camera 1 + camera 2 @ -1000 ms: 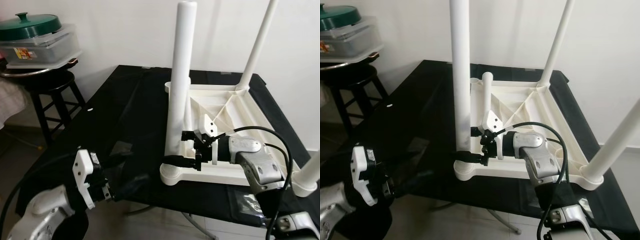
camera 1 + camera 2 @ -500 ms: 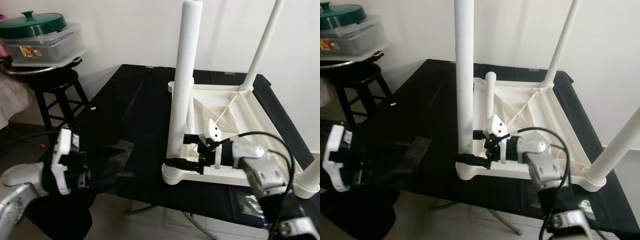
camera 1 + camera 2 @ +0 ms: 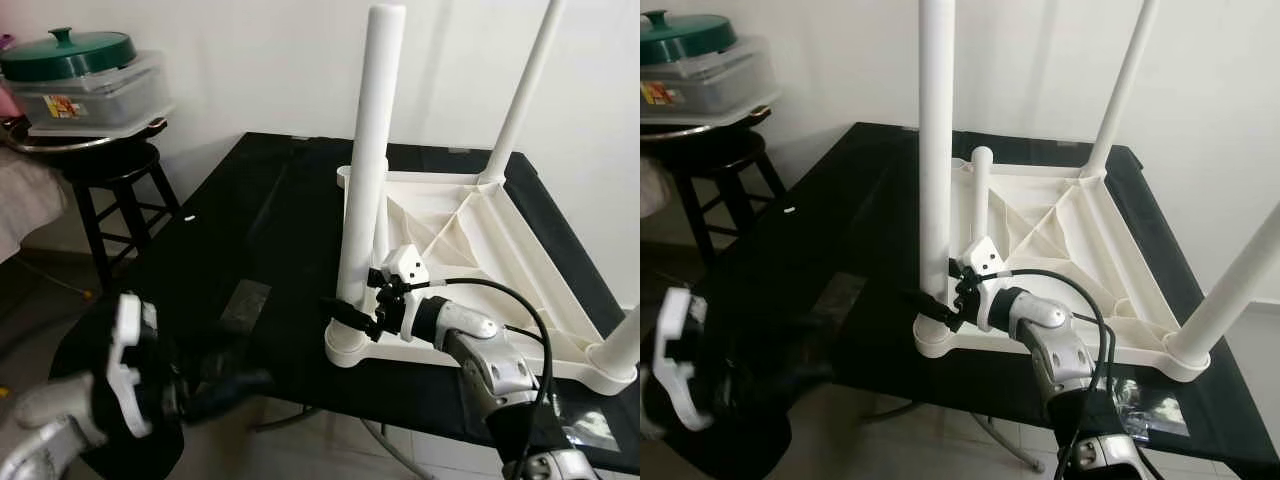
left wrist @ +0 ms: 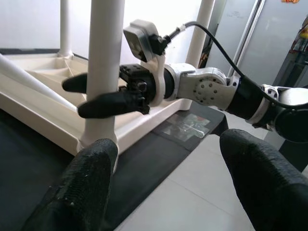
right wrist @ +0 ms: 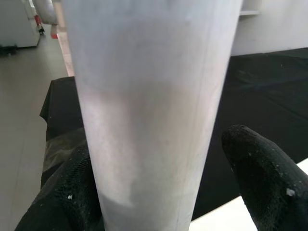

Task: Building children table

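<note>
A white children's table (image 3: 470, 215) lies upside down on a black table (image 3: 250, 220), with its legs pointing up. My right gripper (image 3: 348, 308) is at the base of the near-left leg (image 3: 372, 150). It is open, with one finger (image 4: 110, 103) in front of the leg and the other behind it. In the right wrist view that leg (image 5: 154, 96) stands between the two fingers, and a small gap shows beside one finger (image 5: 260, 178). My left gripper (image 4: 173, 183) hangs open and empty, low off the black table's front-left edge and blurred (image 3: 225, 385).
To the far left a dark stool (image 3: 115, 190) carries a clear container with a green lid (image 3: 80, 75). A clear plastic bag (image 3: 245, 300) lies on the black table in front of the white table, and another (image 3: 580, 425) lies at the front right. A white wall is behind.
My right gripper has turned a little, and its fingers still straddle the base of the near-left leg. My left arm has shifted low at the front left. The camera has moved slightly.
</note>
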{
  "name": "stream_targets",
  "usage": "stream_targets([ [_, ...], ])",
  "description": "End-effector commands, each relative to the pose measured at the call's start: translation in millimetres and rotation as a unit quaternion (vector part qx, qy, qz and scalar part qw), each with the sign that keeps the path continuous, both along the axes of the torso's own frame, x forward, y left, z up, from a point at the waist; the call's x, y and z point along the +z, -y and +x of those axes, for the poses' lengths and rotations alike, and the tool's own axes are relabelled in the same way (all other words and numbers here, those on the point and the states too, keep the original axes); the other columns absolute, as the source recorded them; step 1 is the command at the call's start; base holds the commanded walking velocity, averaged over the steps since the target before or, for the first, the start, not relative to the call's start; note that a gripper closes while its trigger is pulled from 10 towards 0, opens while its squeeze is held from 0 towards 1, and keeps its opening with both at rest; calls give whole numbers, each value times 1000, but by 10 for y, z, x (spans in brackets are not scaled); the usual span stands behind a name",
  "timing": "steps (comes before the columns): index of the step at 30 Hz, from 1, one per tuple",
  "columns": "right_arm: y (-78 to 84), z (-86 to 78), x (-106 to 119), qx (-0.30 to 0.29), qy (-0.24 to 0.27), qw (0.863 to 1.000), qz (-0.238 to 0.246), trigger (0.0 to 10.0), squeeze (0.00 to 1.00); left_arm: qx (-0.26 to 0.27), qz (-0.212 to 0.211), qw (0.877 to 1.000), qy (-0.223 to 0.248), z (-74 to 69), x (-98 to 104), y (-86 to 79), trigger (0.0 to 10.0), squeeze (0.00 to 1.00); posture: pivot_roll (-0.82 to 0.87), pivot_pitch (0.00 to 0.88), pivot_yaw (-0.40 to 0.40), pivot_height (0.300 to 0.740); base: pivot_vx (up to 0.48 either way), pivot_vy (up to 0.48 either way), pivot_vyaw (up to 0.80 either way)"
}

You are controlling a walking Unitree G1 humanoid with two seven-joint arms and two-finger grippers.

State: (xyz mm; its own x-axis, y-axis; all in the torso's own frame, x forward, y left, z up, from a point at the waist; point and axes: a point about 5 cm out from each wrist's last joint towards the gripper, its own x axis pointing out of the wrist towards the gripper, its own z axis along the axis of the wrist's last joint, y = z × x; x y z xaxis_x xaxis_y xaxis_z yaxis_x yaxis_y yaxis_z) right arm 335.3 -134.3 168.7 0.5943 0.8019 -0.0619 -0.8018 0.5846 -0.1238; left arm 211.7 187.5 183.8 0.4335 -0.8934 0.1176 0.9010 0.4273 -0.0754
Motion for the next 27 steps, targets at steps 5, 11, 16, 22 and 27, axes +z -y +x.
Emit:
stream_targets([
  [5, 53, -1, -39, 4, -11, 1000, -2, 0, 0, 6, -14, 1000, 3, -106, -124, 168, 10000, 0, 1, 80, -58, 740, 0, 0, 0],
  [11, 132, -22, -6, 5, -14, 1000, -11, 0, 0, 18, -27, 999, -2, -158, -276, 334, 10000, 0, -48, 109, -91, 740, 0, 0, 0],
  [16, 303, -38, 14, -59, -12, 998, -26, 0, 0, 34, -42, 999, -3, -182, -288, 402, 10000, 0, -59, 125, -93, 740, 0, 0, 0],
  [22, 234, -201, -6, -361, 18, 932, 30, 0, 0, 65, -52, 997, 6, -177, -295, 425, 10000, 0, -51, 140, -100, 740, 0, 0, 0],
  [27, -398, -545, -182, -278, -11, 960, 20, 0, 0, 95, -50, 994, 20, -143, -303, 416, 10000, 0, -39, 133, -83, 740, 0, 0, 0],
])
